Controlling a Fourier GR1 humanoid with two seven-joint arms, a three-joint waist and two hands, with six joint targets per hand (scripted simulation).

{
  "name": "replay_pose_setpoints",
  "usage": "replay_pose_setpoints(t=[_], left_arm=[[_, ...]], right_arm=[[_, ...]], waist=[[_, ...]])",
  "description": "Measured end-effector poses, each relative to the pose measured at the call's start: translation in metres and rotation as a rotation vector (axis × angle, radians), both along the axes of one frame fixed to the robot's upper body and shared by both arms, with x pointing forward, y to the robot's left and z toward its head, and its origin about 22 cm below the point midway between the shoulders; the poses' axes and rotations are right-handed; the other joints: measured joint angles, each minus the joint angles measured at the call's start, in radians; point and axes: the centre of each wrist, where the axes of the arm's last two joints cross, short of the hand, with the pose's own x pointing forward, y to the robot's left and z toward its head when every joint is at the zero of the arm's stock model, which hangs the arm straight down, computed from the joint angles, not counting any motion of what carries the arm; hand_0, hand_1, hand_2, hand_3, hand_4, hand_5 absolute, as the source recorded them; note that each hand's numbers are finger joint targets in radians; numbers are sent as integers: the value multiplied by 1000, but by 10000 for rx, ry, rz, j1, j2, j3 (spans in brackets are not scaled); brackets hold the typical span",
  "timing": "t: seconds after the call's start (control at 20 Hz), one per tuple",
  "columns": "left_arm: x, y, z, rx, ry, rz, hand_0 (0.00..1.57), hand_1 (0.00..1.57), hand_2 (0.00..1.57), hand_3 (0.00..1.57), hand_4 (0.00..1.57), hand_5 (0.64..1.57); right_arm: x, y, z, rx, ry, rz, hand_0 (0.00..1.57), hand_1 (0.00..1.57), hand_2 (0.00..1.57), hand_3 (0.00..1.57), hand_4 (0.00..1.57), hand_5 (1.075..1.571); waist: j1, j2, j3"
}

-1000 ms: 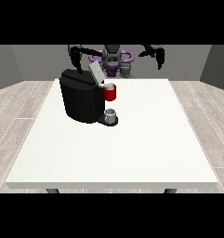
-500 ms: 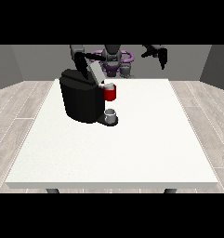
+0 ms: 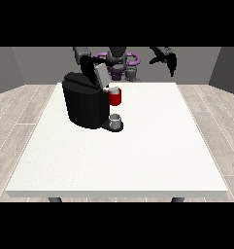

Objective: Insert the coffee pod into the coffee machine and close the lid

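Standing on the white tabletop (image 3: 138, 160), towards its far left part, is a bulky black coffee machine (image 3: 84, 104) with its grey lid (image 3: 100, 74) tilted up and open. A red cylindrical holder (image 3: 115, 97) juts from the machine's front at the view's right, and what sits inside it cannot be told. Below it a small grey cup (image 3: 115, 119) rests on the machine's dark base plate. The coffee pod itself cannot be picked out as a separate thing. Behind the far edge of the tabletop sits the robot's purple and grey torso (image 3: 119, 61).

At the view's left, the black hand (image 3: 88, 63) is just behind the raised lid, close to its top edge; whether it touches the lid cannot be told, nor how its fingers lie. At the view's right, the other black hand (image 3: 168, 58) hangs in the air above the far edge of the tabletop, well apart from the machine, its fingers pointing downward, spread and relaxed, holding nothing.
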Motion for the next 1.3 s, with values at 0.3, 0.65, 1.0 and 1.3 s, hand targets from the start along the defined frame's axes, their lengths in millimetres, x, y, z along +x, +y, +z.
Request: replay_pose_setpoints(t=[0.3,0.65,1.0,1.3], left_arm=[[0,-2,1,62,-22,-100,0,0,0,0,411,1571],[8,-14,8,141,-116,-395,0,0,0,0,327,1571],[16,-27,17,128,-413,-1019,0,0,0,0,379,1571],[23,-33,28,201,-829,-1408,0,0,0,0,397,1571]], right_arm=[[7,8,17,-625,-93,-73,0,0,0,0,0,1571],[12,15,40,-1362,-87,-491,0,0,0,0,102,1571],[16,6,71,-2571,-211,-1480,0,0,0,0,274,1571],[12,-8,94,-2981,-110,-2072,0,0,0,0,146,1571]], waist=[[176,145,41],[347,417,111],[982,796,196],[1444,1133,268]])
